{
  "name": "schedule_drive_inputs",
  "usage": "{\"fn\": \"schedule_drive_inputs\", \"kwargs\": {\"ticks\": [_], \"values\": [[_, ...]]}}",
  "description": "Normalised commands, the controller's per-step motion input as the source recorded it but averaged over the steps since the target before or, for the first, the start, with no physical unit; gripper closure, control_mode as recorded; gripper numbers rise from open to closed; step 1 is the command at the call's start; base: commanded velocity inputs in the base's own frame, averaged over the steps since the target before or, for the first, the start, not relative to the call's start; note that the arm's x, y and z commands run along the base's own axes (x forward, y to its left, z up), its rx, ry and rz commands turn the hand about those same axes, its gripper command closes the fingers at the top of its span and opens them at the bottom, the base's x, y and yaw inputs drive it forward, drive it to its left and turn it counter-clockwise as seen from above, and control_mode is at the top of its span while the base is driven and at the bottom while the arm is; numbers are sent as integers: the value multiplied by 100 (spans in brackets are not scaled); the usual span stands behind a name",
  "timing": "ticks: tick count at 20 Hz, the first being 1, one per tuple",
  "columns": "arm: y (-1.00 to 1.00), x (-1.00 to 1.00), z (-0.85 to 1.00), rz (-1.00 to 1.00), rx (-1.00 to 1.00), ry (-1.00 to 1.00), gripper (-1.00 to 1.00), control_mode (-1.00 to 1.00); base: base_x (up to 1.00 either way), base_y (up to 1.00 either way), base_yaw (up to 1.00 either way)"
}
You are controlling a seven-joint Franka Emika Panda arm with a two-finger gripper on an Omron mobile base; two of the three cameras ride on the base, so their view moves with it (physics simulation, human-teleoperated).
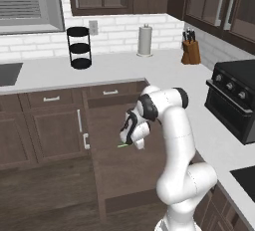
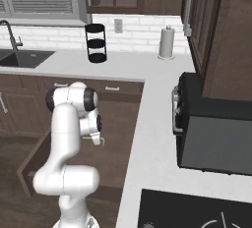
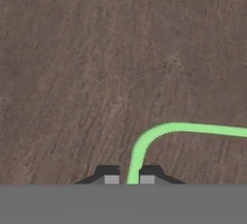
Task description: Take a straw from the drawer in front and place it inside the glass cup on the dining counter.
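My claw (image 3: 129, 179) is closed on the straw (image 3: 183, 129): in the hand view the green stem comes up between my two dark finger tips (image 3: 110, 175) at six o'clock, with the tips pressed close on either side of it, so I take it as gripped and not merely touched. From there the straw rises a little, bends, and runs off toward three o'clock across the brown wood of the drawer (image 3: 96, 63) floor. It looks curved here, though I would expect a straight stick; I cannot tell whether that is the lens or the thing itself. In the left base view a short green end (image 1: 123, 146) pokes out at nine o'clock from my claw (image 1: 130, 143), which points down into the pulled-out drawer (image 1: 112, 168) below the white worktop (image 1: 124, 68). In the right base view the same green shows just beside my hand (image 2: 98, 140), at its four o'clock. I hold it near one end, I judge, so that the long free part can later go down into the glass cup. The picking step seems done; lifting clear of the drawer walls comes next, and a thin stem could swing or slip if I move sharply.
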Motion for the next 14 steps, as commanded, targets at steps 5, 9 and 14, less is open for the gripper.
{"fn": "schedule_drive_inputs", "kwargs": {"ticks": [5,9,14], "values": [[0,17,0,5,0,7,100,-100,0,0,0],[0,0,11,2,0,0,100,-100,0,0,0],[-1,-14,50,0,0,-1,100,-100,0,0,0]]}}
